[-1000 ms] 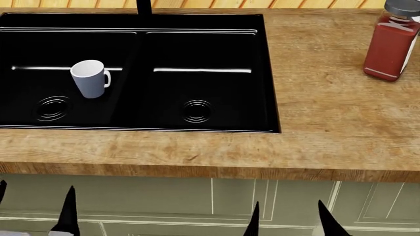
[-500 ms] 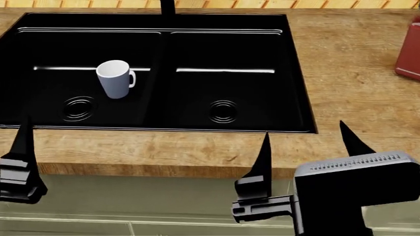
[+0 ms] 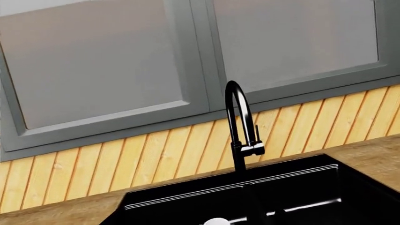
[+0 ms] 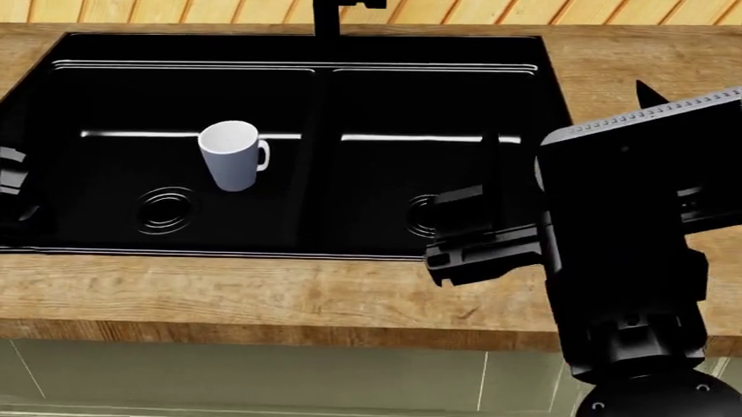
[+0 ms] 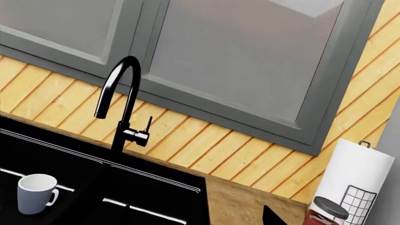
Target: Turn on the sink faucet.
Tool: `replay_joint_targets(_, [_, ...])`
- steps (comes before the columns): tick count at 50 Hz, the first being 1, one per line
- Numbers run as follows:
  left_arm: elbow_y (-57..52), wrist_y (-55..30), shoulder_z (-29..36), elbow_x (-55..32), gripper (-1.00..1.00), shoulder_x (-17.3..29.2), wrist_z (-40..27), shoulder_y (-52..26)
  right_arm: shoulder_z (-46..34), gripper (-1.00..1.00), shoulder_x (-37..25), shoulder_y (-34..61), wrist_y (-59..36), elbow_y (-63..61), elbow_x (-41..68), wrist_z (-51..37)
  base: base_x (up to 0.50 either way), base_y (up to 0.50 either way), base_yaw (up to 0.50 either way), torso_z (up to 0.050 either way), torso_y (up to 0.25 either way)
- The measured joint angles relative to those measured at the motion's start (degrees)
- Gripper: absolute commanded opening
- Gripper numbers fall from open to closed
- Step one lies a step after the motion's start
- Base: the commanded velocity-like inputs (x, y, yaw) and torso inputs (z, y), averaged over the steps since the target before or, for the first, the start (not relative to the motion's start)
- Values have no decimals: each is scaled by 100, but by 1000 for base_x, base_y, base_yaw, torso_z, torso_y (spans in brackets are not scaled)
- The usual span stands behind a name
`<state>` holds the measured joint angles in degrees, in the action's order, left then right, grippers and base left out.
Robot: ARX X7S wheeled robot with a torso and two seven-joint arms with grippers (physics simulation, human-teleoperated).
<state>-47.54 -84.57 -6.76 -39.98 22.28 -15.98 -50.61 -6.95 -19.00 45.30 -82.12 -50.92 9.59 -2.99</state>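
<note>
The sink faucet (image 5: 125, 117) is glossy black, with an arched spout and an upright post at the back of the black double sink (image 4: 545, 104). Its side valve (image 5: 140, 136) carries a thin stick lever pointing up. The faucet also shows in the left wrist view (image 3: 240, 122), and only its post (image 4: 328, 17) shows in the head view. My right gripper (image 4: 568, 130) is open, with its fingers spread over the right basin, well short of the faucet. My left gripper (image 4: 9, 182) shows only as a sliver at the sink's left edge.
A white mug (image 4: 232, 155) stands in the left basin. A red bottle with a dark cap (image 5: 328, 211) and a paper towel roll (image 5: 359, 173) stand on the wooden counter (image 4: 290, 295) to the right. A grey-framed window (image 5: 250, 61) is behind the faucet.
Both arms have risen and moved forward; the right gripper now hangs over the right basin. The head view has shifted, so the sink sits further right and the bottle is out of it.
</note>
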Motion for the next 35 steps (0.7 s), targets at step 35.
replay_joint_targets(35, [846,-397,199,-1954,100,415,-1350,-1224,19,100,-447,1448,-749,262,1860,-1163,500,0,0,50,68])
